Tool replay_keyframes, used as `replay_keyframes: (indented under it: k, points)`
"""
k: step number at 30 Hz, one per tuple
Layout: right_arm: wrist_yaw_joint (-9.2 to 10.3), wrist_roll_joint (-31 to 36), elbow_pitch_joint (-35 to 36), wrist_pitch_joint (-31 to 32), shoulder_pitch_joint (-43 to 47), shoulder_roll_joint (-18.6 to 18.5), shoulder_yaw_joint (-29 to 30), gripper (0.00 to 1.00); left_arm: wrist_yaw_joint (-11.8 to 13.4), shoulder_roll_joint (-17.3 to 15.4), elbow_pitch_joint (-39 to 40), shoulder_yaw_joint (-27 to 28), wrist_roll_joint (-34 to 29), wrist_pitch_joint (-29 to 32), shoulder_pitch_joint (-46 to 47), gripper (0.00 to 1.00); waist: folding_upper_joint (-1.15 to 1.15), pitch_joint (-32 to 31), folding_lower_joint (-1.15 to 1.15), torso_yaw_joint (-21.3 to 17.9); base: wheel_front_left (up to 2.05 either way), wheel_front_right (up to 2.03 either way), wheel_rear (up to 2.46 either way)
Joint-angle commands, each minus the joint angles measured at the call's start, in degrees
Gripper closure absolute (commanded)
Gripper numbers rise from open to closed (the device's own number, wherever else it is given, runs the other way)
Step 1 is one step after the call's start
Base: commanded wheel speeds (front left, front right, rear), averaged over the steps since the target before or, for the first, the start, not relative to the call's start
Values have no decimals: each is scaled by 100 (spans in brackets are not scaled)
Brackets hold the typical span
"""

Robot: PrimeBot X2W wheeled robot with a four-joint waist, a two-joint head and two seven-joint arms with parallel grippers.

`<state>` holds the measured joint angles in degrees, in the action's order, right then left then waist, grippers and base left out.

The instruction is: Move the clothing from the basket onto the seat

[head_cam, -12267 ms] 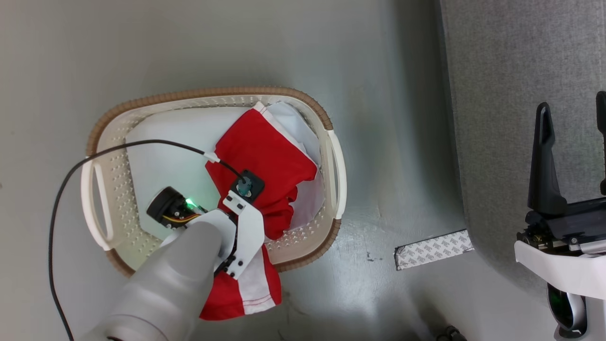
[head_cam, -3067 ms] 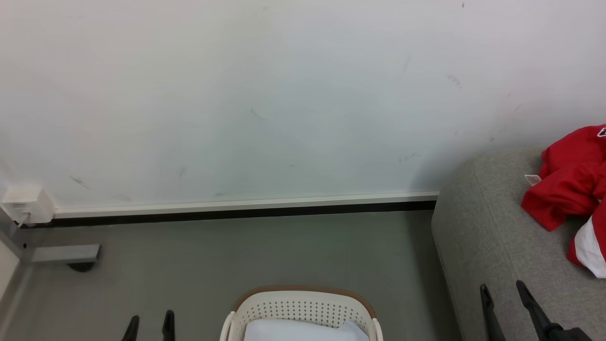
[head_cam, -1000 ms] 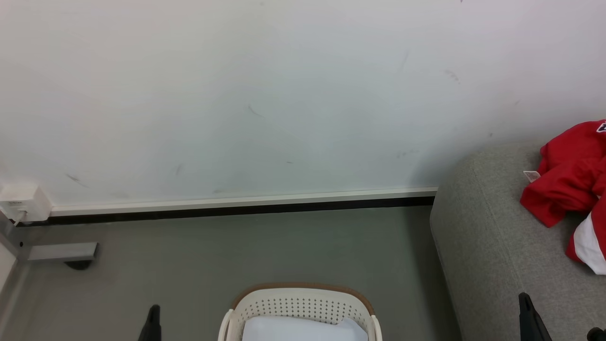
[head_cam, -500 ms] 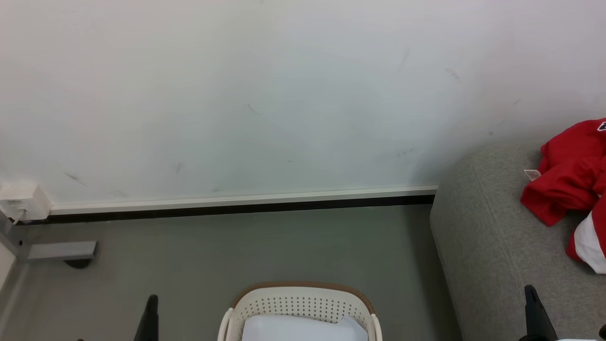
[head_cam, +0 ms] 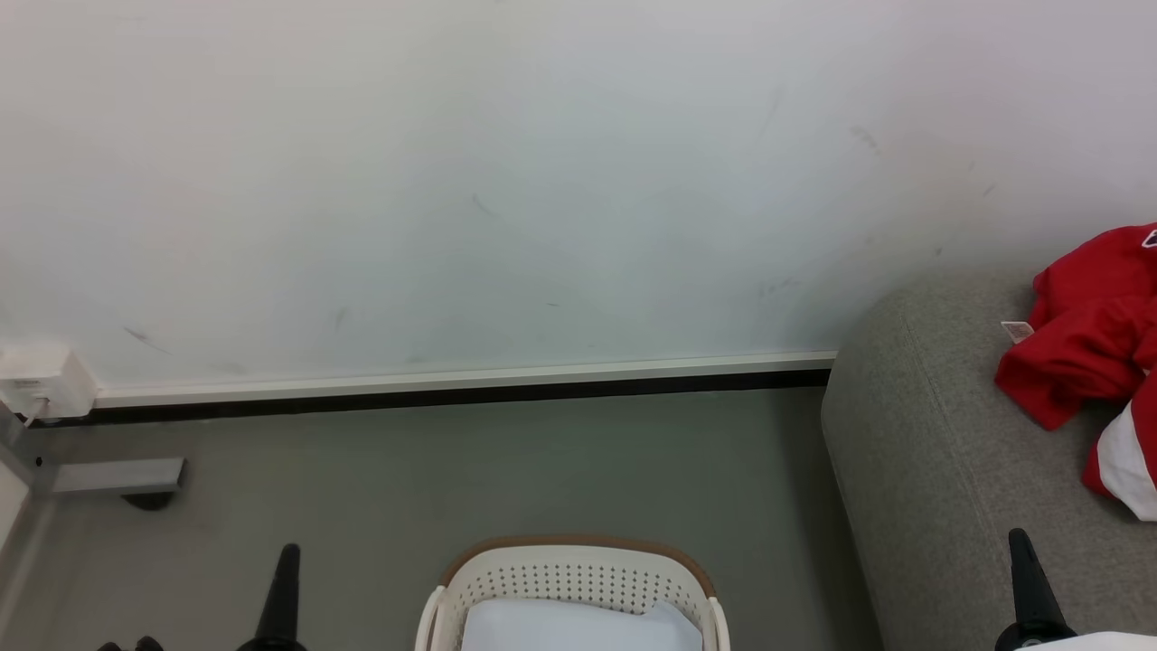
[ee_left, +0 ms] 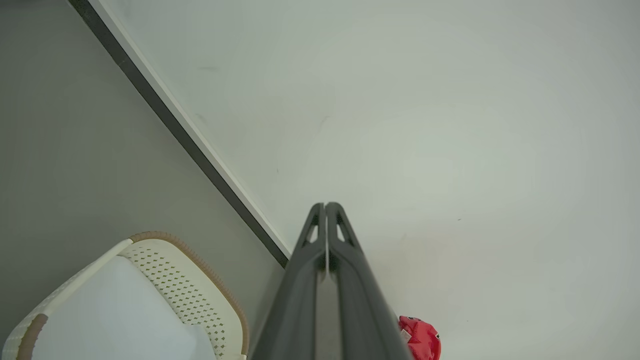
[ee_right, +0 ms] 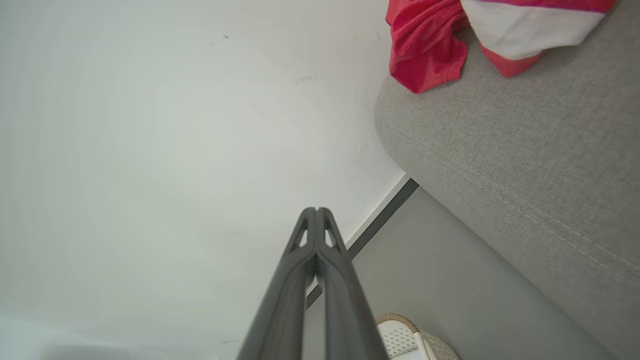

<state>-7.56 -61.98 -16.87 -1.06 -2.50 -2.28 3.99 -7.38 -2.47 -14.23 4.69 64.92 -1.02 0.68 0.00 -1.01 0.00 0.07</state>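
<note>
Lying on the seat (head_cam: 913, 452), the clothing (head_cam: 1076, 362) looks delivered. Left gripper (ee_left: 326, 207) and right gripper (ee_right: 316, 212), both closed and empty, should park clear of it.

A sparse, home-like corner of an indoor room

A plain white wall (head_cam: 542, 181) with faint scuffs met a smooth grey floor (head_cam: 497, 470) along a white-and-black skirting strip (head_cam: 452, 384); a grey fabric sofa (head_cam: 931, 452) with red sports clothing (head_cam: 1085, 334) heaped on it and a cream laundry basket (head_cam: 578, 579) on the floor nearby gave it a domestic look, while a white box (head_cam: 41, 380) and a grey metal bracket (head_cam: 117, 475) low on the left suggested a bare utility or test room
</note>
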Motion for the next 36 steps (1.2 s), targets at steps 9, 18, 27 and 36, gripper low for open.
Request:
replay_keyframes:
  k: [9,18,27,36]
  points:
    - [8,-650,114,162,-177,-66,71,100,-12,-49,50,55,579,163,193,100,0,18,0,-1,0,0,0]
    - [8,-1152,154,287,-235,-70,112,100,-13,-52,46,88,1046,287,277,100,0,35,0,-2,0,0,0]
    - [9,-1611,189,402,-264,-73,146,100,-15,-56,41,117,1461,407,355,100,0,53,0,-3,0,0,0]
    - [10,-2033,219,517,-317,-75,181,100,-16,-58,37,141,1834,517,420,100,0,70,0,-4,0,0,0]
